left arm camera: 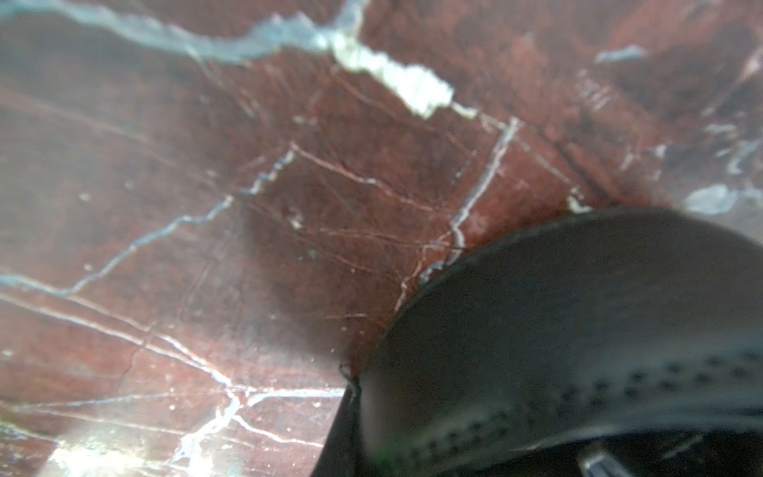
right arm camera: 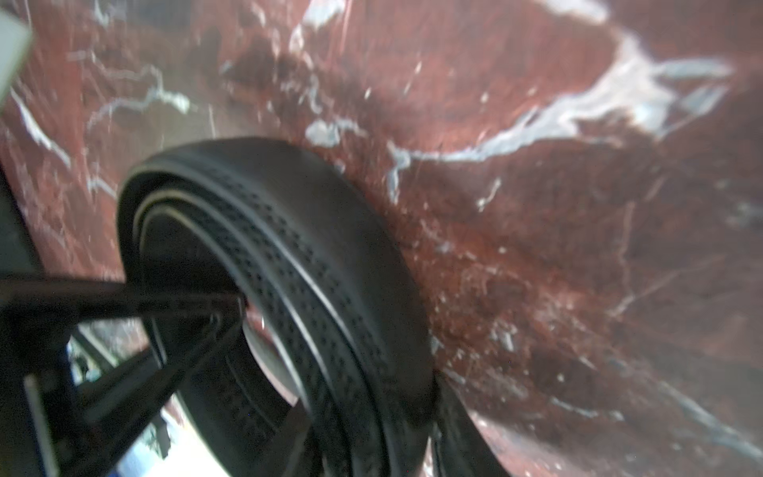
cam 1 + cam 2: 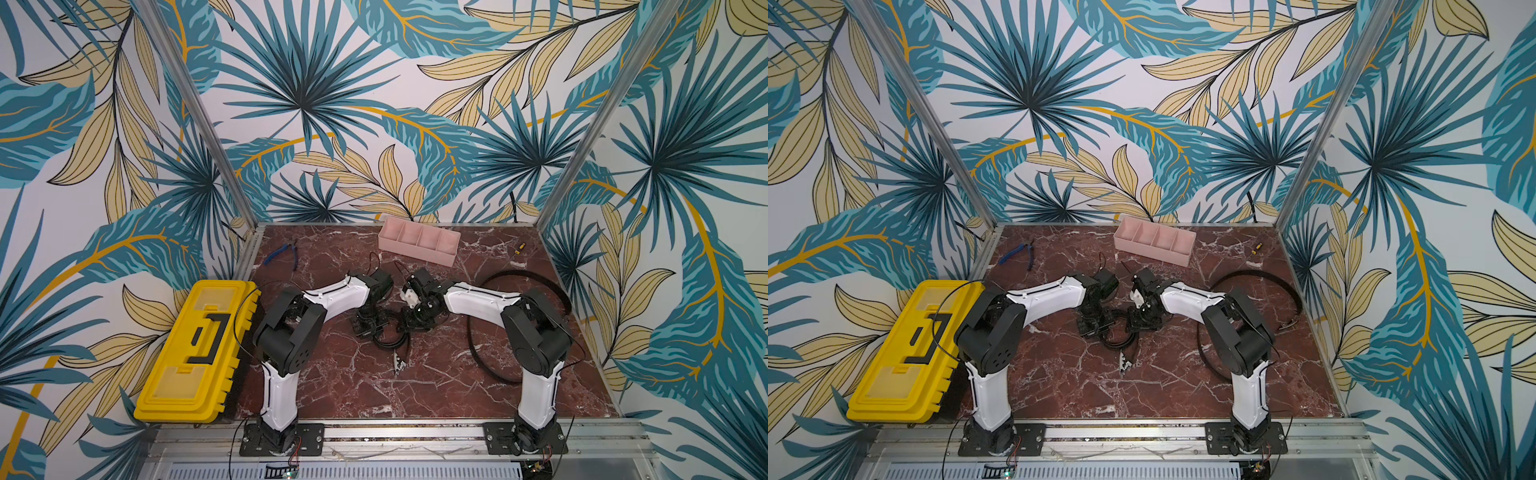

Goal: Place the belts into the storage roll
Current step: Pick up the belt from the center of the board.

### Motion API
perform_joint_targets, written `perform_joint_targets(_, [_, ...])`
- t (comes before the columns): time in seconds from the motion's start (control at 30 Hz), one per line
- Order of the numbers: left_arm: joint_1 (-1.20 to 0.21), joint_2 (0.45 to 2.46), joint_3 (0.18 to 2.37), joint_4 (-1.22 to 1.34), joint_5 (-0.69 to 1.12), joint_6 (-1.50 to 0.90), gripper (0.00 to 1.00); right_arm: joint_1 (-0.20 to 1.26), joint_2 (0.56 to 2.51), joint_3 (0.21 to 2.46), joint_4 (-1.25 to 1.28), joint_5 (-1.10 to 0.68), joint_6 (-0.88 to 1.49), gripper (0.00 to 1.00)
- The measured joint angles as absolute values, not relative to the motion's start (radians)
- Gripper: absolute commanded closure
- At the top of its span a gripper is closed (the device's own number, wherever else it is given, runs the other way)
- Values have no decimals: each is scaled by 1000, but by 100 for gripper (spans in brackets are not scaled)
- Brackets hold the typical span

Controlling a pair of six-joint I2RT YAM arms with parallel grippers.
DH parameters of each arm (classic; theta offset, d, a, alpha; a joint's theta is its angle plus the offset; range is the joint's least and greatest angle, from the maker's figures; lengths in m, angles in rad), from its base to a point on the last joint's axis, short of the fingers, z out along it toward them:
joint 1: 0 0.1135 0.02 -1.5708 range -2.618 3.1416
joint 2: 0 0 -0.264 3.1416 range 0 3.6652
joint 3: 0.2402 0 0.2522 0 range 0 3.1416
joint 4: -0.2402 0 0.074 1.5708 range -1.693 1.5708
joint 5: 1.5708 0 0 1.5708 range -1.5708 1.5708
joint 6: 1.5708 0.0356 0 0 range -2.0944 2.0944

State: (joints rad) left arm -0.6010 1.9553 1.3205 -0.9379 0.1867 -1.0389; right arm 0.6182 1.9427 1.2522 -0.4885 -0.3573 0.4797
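Note:
A black belt wound into a wheel-like coil (image 3: 390, 338) (image 3: 1119, 338) stands mid-table, its silver buckle (image 3: 399, 363) trailing toward the front. My left gripper (image 3: 368, 328) meets the coil from the left, shut on it. My right gripper (image 3: 409, 322) closes on the coil's perforated wall (image 2: 330, 256) from the right, one finger (image 2: 458, 433) outside it. In the left wrist view the coil (image 1: 578, 330) fills the corner. A second belt (image 3: 515, 273) (image 3: 1250, 274) lies in a wide loose loop around the right arm. The storage roll (image 3: 419, 241) (image 3: 1154, 241), a pink four-compartment tray, sits at the back.
A yellow toolbox (image 3: 195, 349) lies along the table's left edge beside the left arm. Blue-handled pliers (image 3: 282, 253) rest at the back left. A small yellow item (image 3: 519, 248) lies at the back right. Patterned walls close in three sides.

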Motion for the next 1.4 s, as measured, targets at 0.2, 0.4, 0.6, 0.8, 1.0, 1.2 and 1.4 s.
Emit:
perform_joint_targets(0.2, [-607, 1954, 1320, -935, 178, -1069, 100, 625, 1943, 1266, -493, -308, 517, 65])
perform_joint_targets(0.4, [-623, 1952, 1321, -927, 168, -1135, 100, 635, 1946, 1268, -499, -260, 561, 81])
perform_joint_targets(0.6, [-653, 1953, 1326, -916, 169, -1150, 93, 648, 1952, 1286, -532, -205, 584, 96])
perform_joint_targets(0.8, [-655, 1936, 1317, -884, 169, -1114, 56, 651, 1953, 1305, -566, -160, 583, 100])
perform_joint_targets(1.0, [-637, 1780, 1255, -870, 168, -1081, 32, 650, 1953, 1338, -578, -137, 582, 100])
perform_joint_targets(1.2, [-588, 1613, 1175, -856, 178, -1063, 23, 637, 1953, 1348, -601, -112, 576, 100])
perform_joint_targets(1.4, [-535, 1415, 1102, -860, 169, -1038, 6, 576, 1947, 1353, -645, -46, 532, 100])
